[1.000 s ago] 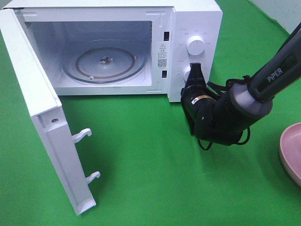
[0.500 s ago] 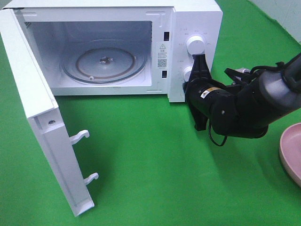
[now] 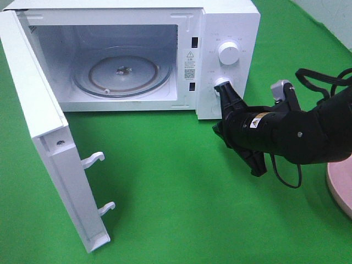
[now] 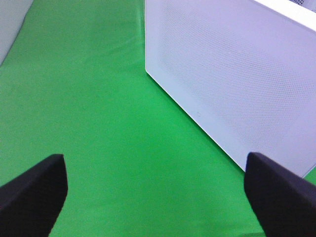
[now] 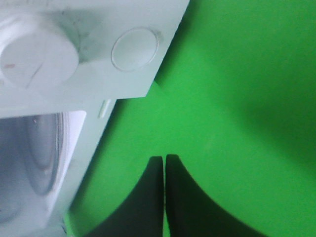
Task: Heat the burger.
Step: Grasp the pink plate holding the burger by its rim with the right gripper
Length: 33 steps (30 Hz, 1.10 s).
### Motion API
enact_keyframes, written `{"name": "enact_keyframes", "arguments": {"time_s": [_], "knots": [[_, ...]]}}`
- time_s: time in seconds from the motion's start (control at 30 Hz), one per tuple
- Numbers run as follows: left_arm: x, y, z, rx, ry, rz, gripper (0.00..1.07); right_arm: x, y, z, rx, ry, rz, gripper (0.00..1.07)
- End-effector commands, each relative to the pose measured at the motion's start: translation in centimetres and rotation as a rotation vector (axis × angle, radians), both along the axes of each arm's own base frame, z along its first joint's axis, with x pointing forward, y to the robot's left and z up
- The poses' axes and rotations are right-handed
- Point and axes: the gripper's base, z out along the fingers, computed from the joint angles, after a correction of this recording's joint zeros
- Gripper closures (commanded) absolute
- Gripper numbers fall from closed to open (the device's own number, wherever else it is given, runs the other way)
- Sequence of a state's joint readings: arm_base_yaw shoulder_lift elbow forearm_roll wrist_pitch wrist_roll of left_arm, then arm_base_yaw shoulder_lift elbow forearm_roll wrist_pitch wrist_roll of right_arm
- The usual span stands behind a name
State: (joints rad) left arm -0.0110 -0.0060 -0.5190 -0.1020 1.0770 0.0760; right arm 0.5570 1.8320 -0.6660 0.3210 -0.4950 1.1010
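Right arm has swung lower; right claw [image 3: 226, 93], shut and empty, tip by microwave [image 3: 225, 22]'s lower knob [image 3: 218, 83]. Left claw [image 4: 154, 182] wide open, empty, facing open door [image 4: 237, 74]. Pink plate [image 3: 338, 176] at counter [image 3: 165, 192]'s right edge. Burger: cannot tell where.

A table [image 3: 165, 192] covered edge to edge with a bright green cloth carries everything here. A white microwave [image 3: 236, 27] stands on it towards the back, its base flat on the cloth. The microwave's door [image 3: 49, 143] is swung wide open on the left, and the door's lower edge hangs just above the cloth. A round pink plate [image 3: 341, 181] sits on the cloth far to the right, well apart from the microwave and only partly in view. The broad stretch of cloth in front of the microwave is smooth and unwrinkled.
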Motion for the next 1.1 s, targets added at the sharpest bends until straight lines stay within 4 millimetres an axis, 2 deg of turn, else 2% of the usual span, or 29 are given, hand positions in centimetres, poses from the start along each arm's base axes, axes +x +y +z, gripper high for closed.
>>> {"name": "enact_keyframes", "arguments": {"time_s": [0.03, 0.1, 0.13, 0.23, 0.37, 0.5, 0.6, 0.63, 0.73, 0.87, 1.1], "knots": [[-0.2, 0.0, 0.0, -0.008, -0.02, -0.001, 0.17, -0.5, -0.1, 0.7, -0.113, -0.006, 0.136, 1.07], [-0.2, 0.0, 0.0, -0.008, -0.02, -0.001, 0.17, -0.8, -0.1, 1.0, -0.153, 0.001, 0.183, 1.07], [-0.2, 0.0, 0.0, -0.008, -0.02, -0.001, 0.17, -1.1, -0.1, 1.2, -0.22, 0.008, 0.261, 1.07], [-0.2, 0.0, 0.0, -0.008, -0.02, -0.001, 0.17, -1.5, -0.2, 1.4, -0.265, 0.024, 0.316, 1.07], [-0.2, 0.0, 0.0, -0.008, -0.02, -0.001, 0.17, -2.6, -0.5, 2.5, -0.398, 0.039, 0.498, 1.05], [-0.2, 0.0, 0.0, -0.008, -0.02, -0.001, 0.17, -3.5, -0.8, 3.0, -0.482, 0.065, 0.635, 1.04], [-0.2, 0.0, 0.0, -0.008, -0.02, -0.001, 0.17, -3.8, -0.8, 3.2, -0.503, 0.077, 0.674, 1.04], [-0.2, 0.0, 0.0, -0.008, -0.02, -0.001, 0.17, -4.2, -0.9, 3.6, -0.546, 0.089, 0.758, 1.03], [-0.2, 0.0, 0.0, -0.008, -0.02, -0.001, 0.17, -4.5, -1.0, 4.0, -0.586, 0.101, 0.832, 1.03], [-0.2, 0.0, 0.0, -0.008, -0.02, -0.001, 0.17, -5.0, -1.6, 4.7, -0.705, 0.228, 1.016, 1.01], [-0.2, 0.0, 0.0, -0.008, -0.02, -0.001, 0.17, -5.1, -2.7, 5.5, -0.856, 0.364, 1.136, 0.97]]}}
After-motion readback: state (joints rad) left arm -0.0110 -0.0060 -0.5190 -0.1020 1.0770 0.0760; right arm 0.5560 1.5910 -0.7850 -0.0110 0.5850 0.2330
